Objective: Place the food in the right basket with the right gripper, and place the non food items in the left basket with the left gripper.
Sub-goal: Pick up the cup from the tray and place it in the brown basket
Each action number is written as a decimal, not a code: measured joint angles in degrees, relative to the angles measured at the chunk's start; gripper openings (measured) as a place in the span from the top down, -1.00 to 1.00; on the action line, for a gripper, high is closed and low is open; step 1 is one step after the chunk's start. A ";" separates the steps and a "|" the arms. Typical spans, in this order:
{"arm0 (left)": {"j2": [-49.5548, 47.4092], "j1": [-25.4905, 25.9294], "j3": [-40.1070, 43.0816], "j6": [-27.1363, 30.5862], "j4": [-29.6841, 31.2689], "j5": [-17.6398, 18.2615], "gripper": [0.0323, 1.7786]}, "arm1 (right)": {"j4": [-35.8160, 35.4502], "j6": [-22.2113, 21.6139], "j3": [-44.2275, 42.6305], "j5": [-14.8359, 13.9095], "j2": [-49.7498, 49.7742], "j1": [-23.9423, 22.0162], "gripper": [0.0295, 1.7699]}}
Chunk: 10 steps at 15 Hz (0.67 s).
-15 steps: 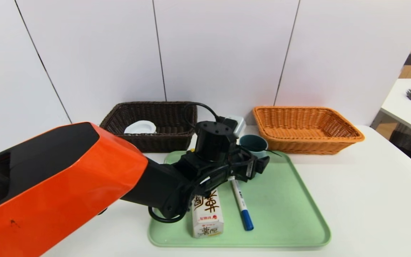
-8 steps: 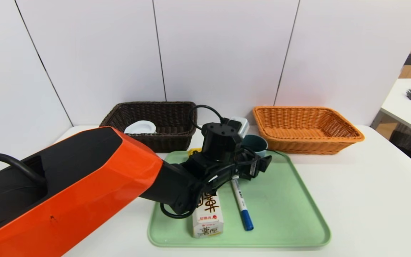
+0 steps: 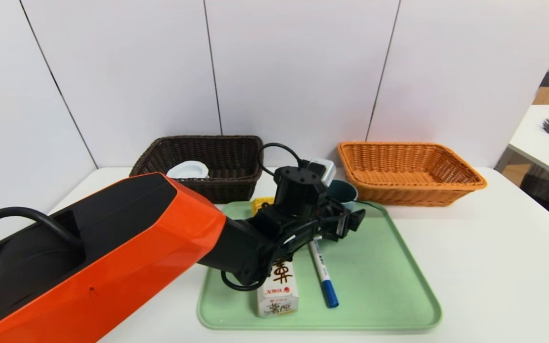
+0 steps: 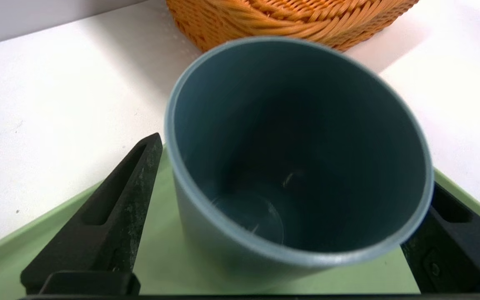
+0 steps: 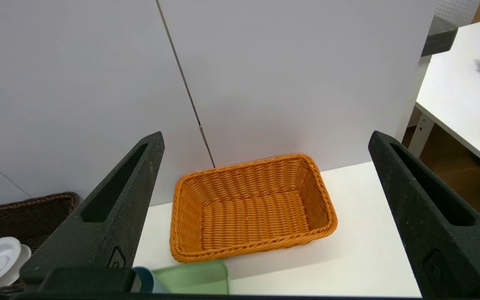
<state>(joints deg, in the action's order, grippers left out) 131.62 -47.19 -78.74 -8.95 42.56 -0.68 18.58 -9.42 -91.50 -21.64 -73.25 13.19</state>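
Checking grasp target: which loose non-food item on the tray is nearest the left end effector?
The blue cup, between the left end effector's open fingers; the blue-capped marker lies outside them.

Orange-and-black arm [image 3: 160,228], black looping cables [image 3: 31,212], black gripper [image 4: 279,208].

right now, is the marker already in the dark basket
No, the marker lies on the green tray, blue end toward the near edge.

Head view: forward, downward, over whole tray [image 3: 379,286] | left wrist: close above cup [image 4: 265,146] | right wrist: farther, facing wall [image 5: 286,83] | shared: orange basket [image 5: 252,208]
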 joint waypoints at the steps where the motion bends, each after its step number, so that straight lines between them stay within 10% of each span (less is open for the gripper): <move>1: 0.27 0.00 -0.78 -0.02 -0.67 0.00 -0.90 | -0.01 0.02 0.27 0.04 0.11 -0.05 -0.91; 6: 0.99 0.04 -2.32 0.07 -1.02 0.02 -0.34 | -0.30 0.17 1.27 0.04 0.49 -0.10 -0.91; 10: 1.15 0.06 -2.40 0.05 -0.96 0.02 -0.30 | -0.22 0.15 1.68 0.17 0.46 -0.05 -0.91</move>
<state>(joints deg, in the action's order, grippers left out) 132.77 -47.13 -81.14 -8.90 41.59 -0.66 18.36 -9.28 -89.82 -21.47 -72.79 13.14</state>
